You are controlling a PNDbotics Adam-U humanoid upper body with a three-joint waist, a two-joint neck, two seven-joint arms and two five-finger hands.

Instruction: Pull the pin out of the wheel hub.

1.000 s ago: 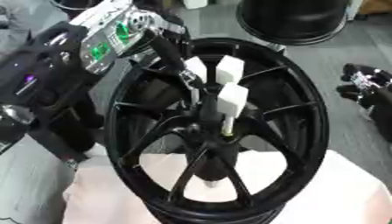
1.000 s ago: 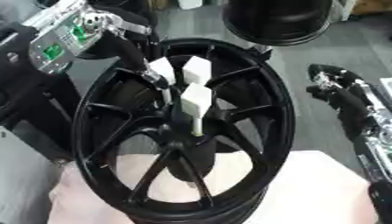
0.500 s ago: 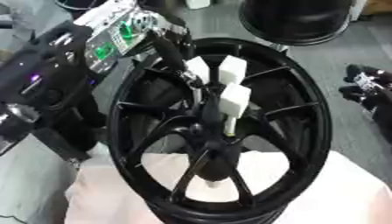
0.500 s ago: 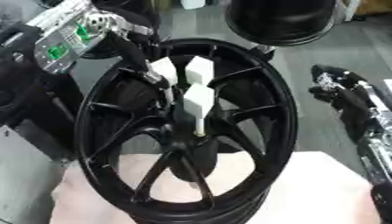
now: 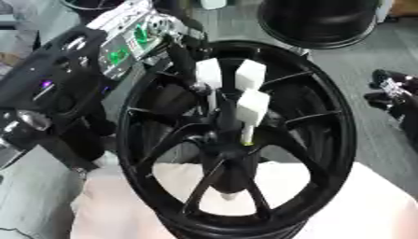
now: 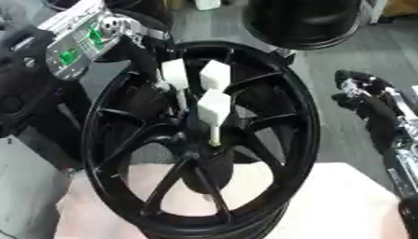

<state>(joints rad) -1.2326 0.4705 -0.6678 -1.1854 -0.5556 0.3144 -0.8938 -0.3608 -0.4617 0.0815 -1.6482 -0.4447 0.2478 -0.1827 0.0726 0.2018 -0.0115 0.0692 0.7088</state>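
Two hands show. Left hand (image 5: 225,88), w/ dark fingertips (image 5: 251,106), reaches into the middle of the black wheel (image 5: 326,140) & is open by the pale pin (image 5: 246,135), which stands just above the hub (image 5: 222,140). Wheel lies flat on a pink cloth (image 5: 359,205). Right hand (image 6: 372,105) sits at the right edge, away from the wheel; can't tell its fingers.

Black wheel hub (image 5: 318,140) lying flat — pale pin (image 5: 247,135) at centre.
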